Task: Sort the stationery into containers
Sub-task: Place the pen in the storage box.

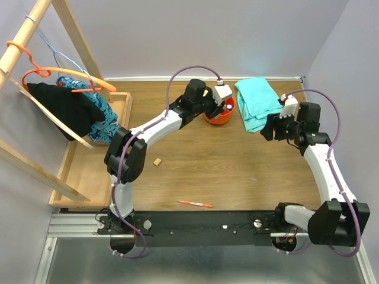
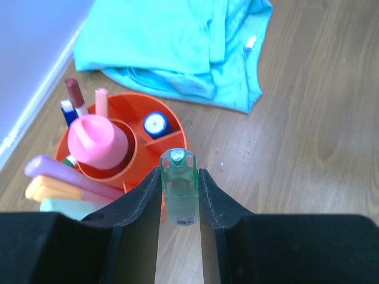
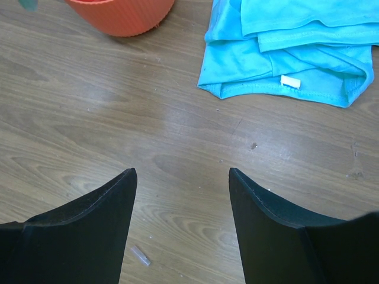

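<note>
Left gripper (image 2: 179, 175) pinches a small green see-thru highlighter (image 2: 179, 192) mid-body, approx. over the near rim of the orange tub (image 2: 172, 141): prob. light, stiff, slick plastic, so hold its flat sides; right gripper (image 3: 180, 198) gapes wide, empty.

Bright, even light covers my tabletop (image 1: 237, 165), with soft shadows. A pale sheen shows on the wood in my right wrist view; my left gripper (image 2: 179, 176) looks soft-focused.
</note>
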### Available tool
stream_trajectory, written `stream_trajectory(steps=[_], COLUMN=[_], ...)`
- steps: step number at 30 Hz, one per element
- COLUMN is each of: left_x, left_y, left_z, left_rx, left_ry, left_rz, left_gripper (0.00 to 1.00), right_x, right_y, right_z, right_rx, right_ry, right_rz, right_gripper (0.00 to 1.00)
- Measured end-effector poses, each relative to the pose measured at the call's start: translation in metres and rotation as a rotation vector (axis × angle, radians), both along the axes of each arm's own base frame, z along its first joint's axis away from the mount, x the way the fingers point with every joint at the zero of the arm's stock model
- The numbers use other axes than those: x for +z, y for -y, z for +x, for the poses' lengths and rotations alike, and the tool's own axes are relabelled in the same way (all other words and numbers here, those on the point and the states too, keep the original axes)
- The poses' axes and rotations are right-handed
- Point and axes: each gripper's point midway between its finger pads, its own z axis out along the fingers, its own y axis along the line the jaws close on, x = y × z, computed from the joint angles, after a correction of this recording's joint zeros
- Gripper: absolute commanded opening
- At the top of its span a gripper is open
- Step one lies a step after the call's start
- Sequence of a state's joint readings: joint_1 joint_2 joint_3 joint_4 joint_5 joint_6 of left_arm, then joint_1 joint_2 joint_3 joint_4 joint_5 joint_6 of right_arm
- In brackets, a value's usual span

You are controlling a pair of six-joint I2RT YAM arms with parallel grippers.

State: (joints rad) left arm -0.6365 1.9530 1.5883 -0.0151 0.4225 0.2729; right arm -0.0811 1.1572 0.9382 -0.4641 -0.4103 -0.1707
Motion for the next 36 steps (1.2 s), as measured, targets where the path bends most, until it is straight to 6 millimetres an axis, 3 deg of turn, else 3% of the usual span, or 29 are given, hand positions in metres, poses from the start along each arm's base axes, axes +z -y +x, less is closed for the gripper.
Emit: stream_trajectory(steps=[10,24,29,36], left_x=[0.016,-0.016,-0.025,-0.030], left_y=[0.015,0.013,0.011,0.004], left_z=[0.028,0.047,0.053,0.057], left_rx=[0.050,0.121,0.152,0.213], left_ry=[0.150,0.175,0.168,0.141], left_rz=[-0.100,-0.089,-0.082,-0.070], left_gripper=[0.24,0.25,0.41,0.50], right_x=[-0.001,-0.014,-0.018,-0.019], right_y=[0.002,0.003,0.003,0.003], right_z=[0.000,0.003,0.003,0.004], right_rx=[-0.004,-0.004,-0.004,-0.004], right_ry=[-0.002,-0.045,-0.056,-0.061], right_rz=[-0.003,-0.001,0.000,0.001], right_gripper=[0.71,0.71,0.71,0.71])
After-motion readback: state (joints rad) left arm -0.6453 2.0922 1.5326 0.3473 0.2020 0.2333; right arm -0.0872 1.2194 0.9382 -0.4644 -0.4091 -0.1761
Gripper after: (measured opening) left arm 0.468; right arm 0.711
